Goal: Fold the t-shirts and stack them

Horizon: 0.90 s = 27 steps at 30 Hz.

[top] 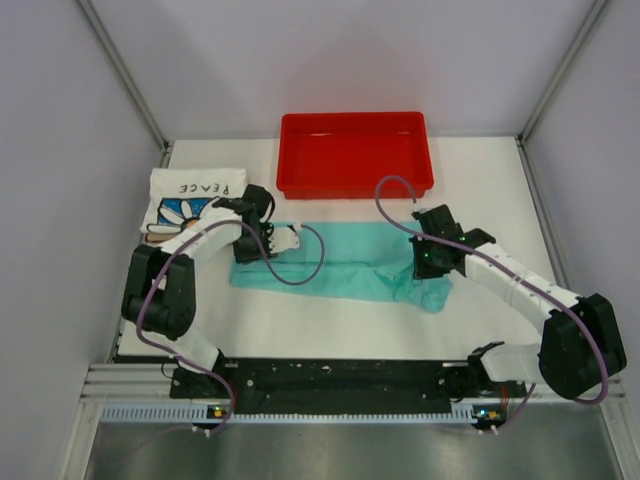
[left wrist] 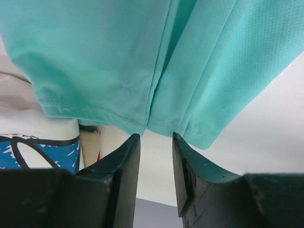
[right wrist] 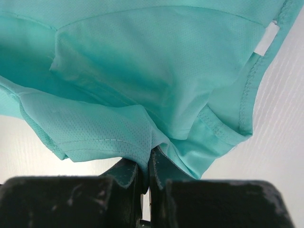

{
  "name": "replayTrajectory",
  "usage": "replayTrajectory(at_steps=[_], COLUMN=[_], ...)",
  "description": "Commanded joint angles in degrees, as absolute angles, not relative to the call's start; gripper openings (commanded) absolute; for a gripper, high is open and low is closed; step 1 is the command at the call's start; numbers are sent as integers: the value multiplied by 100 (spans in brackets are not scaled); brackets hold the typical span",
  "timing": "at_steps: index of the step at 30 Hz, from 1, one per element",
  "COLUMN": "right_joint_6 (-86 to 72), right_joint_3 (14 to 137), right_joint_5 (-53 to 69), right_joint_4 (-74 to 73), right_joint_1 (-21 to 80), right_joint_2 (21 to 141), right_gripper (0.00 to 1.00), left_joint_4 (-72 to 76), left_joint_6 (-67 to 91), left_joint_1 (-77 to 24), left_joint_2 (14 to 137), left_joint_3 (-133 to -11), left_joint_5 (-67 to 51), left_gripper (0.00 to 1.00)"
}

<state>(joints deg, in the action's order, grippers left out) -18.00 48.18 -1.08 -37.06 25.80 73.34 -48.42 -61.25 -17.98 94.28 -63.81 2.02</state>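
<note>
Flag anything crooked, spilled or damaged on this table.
Only the teal t-shirt: its right end is bunched and skewed toward the near edge where the right tool pinches it, unlike the flat left end. The left tool stands open just short of that hem. Nothing looks spilled or torn.

From above I had soft, even light, with only faint shadows on the table [top: 490,185] and a sheen in the red tray [top: 355,160]. Wrist views were bright: the teal shirt [left wrist: 142,61] showed its weave crisply, while the left gripper [left wrist: 156,138] sat dark and blurred.
</note>
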Motion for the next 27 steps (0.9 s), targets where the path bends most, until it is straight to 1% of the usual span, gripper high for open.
replayTrajectory(at_steps=[1, 5, 12, 21, 22, 23, 25, 26, 27], right_joint_6=[-1705, -1696, -1679, -1626, -1635, -1626, -1600, -1591, -1591], right_joint_3=[5036, 5036, 5036, 5018, 5019, 5019, 5019, 5010, 5010], right_joint_5=[-79, -53, -35, -18, -18, -26, -26, -26, -26], right_joint_4=[-3700, -3700, -3700, -3709, -3709, -3709, -3718, -3709, -3718], right_joint_1=[2435, 2365, 2347, 2206, 2197, 2197, 2189, 2188, 2162], right_joint_2=[7242, 7242, 7277, 7233, 7242, 7251, 7233, 7225, 7225], right_gripper=[0, 0, 0, 0, 0, 0, 0, 0, 0], left_joint_4=[-5246, -5177, -5150, -5159, -5116, -5089, -5098, -5098, -5115], left_joint_6=[-6231, -6389, -6311, -6372, -6337, -6293, -6188, -6109, -6039], left_joint_1=[-1767, -1784, -1784, -1784, -1784, -1784, -1784, -1784, -1775], left_joint_2=[9658, 9721, 9984, 10019, 10028, 10046, 10063, 10055, 10037], left_joint_3=[-6618, -6452, -6425, -6302, -6310, -6328, -6398, -6433, -6460], left_joint_5=[114, 123, 202, 141, 167, 167, 141, 149, 176], left_gripper=[39, 41, 41, 40, 38, 33, 3, 0, 0])
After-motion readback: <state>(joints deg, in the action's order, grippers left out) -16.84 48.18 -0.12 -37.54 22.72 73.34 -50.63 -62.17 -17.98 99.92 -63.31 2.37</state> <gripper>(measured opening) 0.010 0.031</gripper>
